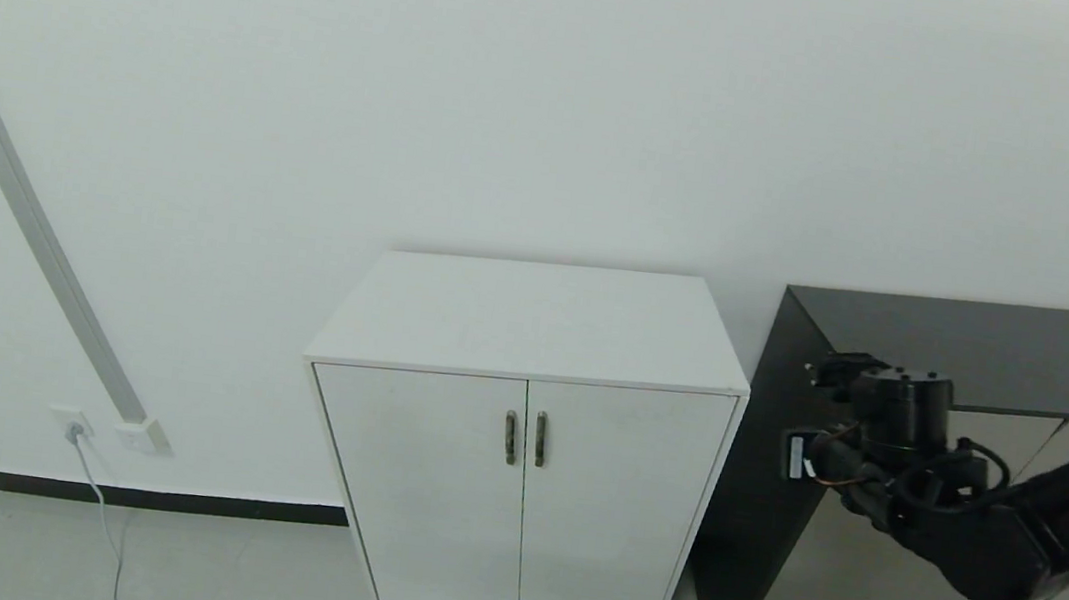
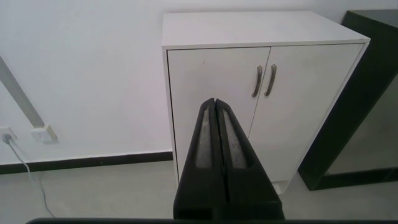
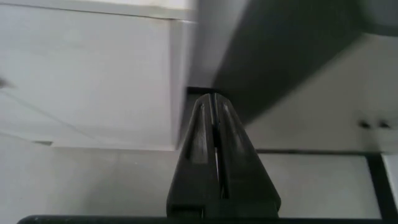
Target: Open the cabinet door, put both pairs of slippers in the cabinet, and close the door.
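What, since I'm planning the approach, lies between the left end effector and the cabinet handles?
Nothing: the left wrist view shows a bare stretch from the left end effector to the handles.

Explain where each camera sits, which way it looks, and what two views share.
Head view: on the robot's head, looking forward and down at the closed white cabinet; the right arm shows before the dark mirrored unit.
Left wrist view: on the left wrist, facing the cabinet's front; the shut left gripper in the foreground.
Right wrist view: on the right wrist, aimed low between the cabinet and that unit; the shut right gripper in the foreground.
Shared: head and left wrist views both show the door handles.
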Motion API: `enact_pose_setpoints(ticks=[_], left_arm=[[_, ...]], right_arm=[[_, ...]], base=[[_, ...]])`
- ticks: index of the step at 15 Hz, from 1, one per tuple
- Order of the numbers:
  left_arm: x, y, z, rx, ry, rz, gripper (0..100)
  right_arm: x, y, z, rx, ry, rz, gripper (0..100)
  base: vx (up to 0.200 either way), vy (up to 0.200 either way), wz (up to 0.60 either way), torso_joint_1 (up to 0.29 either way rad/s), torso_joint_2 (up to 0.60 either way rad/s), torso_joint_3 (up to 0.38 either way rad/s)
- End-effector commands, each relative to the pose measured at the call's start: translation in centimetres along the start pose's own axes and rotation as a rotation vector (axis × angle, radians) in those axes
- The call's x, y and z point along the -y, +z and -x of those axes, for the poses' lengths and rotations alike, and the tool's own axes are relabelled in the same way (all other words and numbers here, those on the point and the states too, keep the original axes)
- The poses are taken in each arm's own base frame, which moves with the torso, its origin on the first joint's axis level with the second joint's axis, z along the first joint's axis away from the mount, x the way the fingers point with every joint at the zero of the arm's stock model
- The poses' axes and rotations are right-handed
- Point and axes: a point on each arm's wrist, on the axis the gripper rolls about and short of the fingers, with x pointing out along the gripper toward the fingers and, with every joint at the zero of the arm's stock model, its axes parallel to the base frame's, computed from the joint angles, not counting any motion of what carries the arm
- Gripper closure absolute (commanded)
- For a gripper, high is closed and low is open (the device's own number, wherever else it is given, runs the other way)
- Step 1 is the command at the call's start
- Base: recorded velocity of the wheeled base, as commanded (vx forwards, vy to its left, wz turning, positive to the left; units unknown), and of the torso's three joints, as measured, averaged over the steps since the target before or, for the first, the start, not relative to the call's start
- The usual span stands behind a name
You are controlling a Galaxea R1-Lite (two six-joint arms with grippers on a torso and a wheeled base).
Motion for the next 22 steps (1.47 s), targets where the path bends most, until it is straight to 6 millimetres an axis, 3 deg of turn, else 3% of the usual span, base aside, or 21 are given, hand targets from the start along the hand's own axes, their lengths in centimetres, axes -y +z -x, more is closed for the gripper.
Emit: enact_pose_setpoints(ticks=[1, 5, 6, 7, 8, 14, 18, 22], left_arm=[[0.0, 0.0, 0.0, -0.001, 0.000, 0.000, 100], [0.0, 0.0, 0.0, -0.001, 0.000, 0.000, 100], [0.0, 0.0, 0.0, 0.000, 0.000, 0.000, 100], [0.0, 0.0, 0.0, -0.001, 0.000, 0.000, 100], [0.0, 0.0, 0.0, 0.000, 0.000, 0.000, 100], [0.0, 0.0, 0.0, -0.001, 0.000, 0.000, 100], [0.0, 0.0, 0.0, -0.001, 0.000, 0.000, 100], [0.0, 0.0, 0.0, -0.001, 0.000, 0.000, 100]], right_arm=[[4.5, 1.0, 4.3, 0.044, -0.069, -0.049, 100], [8.0, 0.0, 11.1, 0.087, -0.052, 0.005, 100], [8.0, 0.0, 11.4, 0.090, -0.049, 0.007, 100], [8.5, -1.0, 14.1, 0.105, -0.027, 0.039, 100], [8.7, -1.6, 15.4, 0.110, -0.021, 0.052, 100], [9.7, -3.3, 21.9, 0.136, 0.050, 0.052, 100], [9.9, -5.7, 25.1, 0.068, 0.131, 0.062, 100], [9.7, -8.8, 25.7, 0.001, 0.185, 0.068, 100]], base=[[0.000, 0.000, 0.00, 0.000, 0.00, 0.000], [0.000, 0.000, 0.00, 0.000, 0.00, 0.000], [0.000, 0.000, 0.00, 0.000, 0.00, 0.000], [0.000, 0.000, 0.00, 0.000, 0.00, 0.000], [0.000, 0.000, 0.00, 0.000, 0.00, 0.000], [0.000, 0.000, 0.00, 0.000, 0.00, 0.000], [0.000, 0.000, 0.00, 0.000, 0.00, 0.000], [0.000, 0.000, 0.00, 0.000, 0.00, 0.000]])
